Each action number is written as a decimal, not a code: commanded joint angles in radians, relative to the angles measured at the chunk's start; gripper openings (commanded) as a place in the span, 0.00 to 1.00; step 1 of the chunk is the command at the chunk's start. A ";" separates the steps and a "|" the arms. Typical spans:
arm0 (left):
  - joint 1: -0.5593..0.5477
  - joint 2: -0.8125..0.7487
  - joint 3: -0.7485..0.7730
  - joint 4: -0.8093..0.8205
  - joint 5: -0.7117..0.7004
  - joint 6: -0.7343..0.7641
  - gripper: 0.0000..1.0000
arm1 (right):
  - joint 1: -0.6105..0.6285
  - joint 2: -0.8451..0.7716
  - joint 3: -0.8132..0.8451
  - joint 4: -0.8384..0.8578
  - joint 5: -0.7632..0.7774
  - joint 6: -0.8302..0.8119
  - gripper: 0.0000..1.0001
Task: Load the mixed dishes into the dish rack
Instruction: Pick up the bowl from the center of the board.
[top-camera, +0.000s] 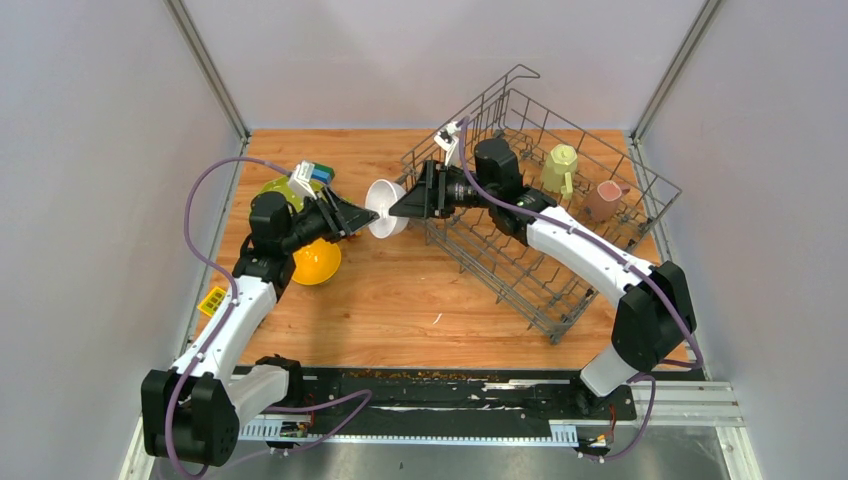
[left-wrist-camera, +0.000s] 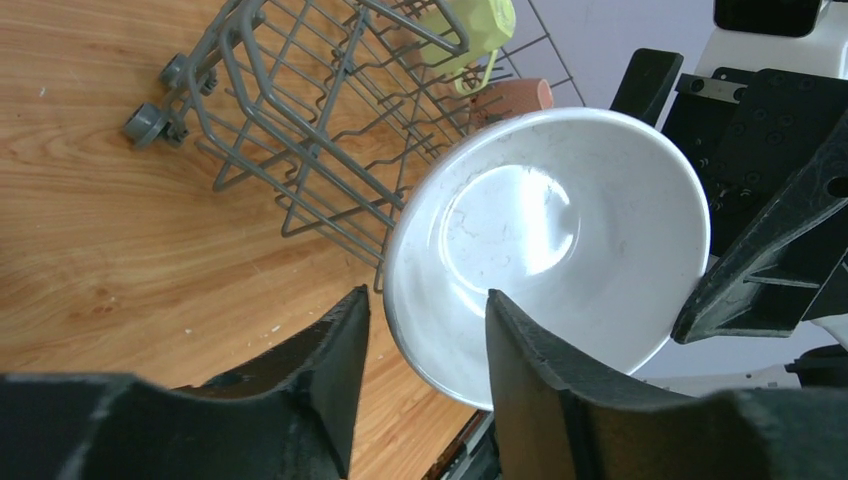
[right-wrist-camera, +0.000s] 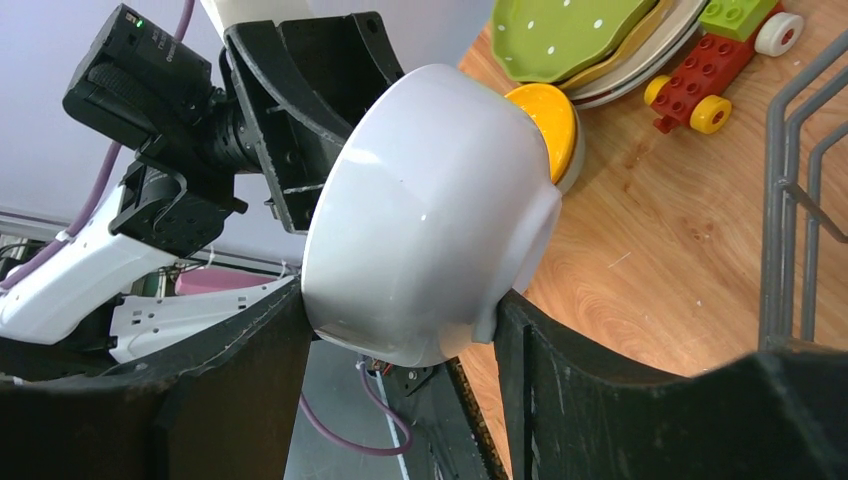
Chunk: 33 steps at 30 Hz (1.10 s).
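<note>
**White glazed ceramic bowl (top-camera: 383, 208) in mid-air, short of the rack**

Grips the bowl with the right gripper (right-wrist-camera: 400, 320), pressing one finger to the rim and the other against the foot. Holds it tipped on its side, mouth toward the left arm. Straddles the same rim with the left gripper (left-wrist-camera: 425, 300), jaws parted and a sliver of wood showing between the outer finger and the rim – slack, not clamped.

Hangs above the orange-brown wooden table (top-camera: 400, 290), just off the near-left corner of the large grey wire dish rack (top-camera: 500, 270), outside it. Sits askew on the table, that rack, carrying a pale-green ceramic mug (top-camera: 560, 168) and a pink ceramic mug (top-camera: 605, 200) toward its far right side.

Over by the left arm: a yellow ceramic bowl (top-camera: 318, 262) on the table and, farther back, a lime-green white-dotted plate (right-wrist-camera: 570, 35) atop a stack of plates (right-wrist-camera: 640, 60). Just beside that stack – a red-and-green wheeled block toy (right-wrist-camera: 720, 60). Near the table's left edge, a small yellow toy block (top-camera: 212, 300).
</note>
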 joint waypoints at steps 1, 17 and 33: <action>-0.006 -0.017 0.049 -0.036 -0.003 0.051 0.56 | 0.003 -0.049 0.017 0.007 0.045 -0.027 0.22; -0.006 -0.090 0.055 -0.122 -0.116 0.093 0.80 | -0.005 -0.205 -0.014 -0.056 0.250 -0.130 0.21; -0.004 -0.100 0.052 -0.178 -0.152 0.111 0.84 | -0.235 -0.332 -0.053 -0.125 0.515 -0.411 0.23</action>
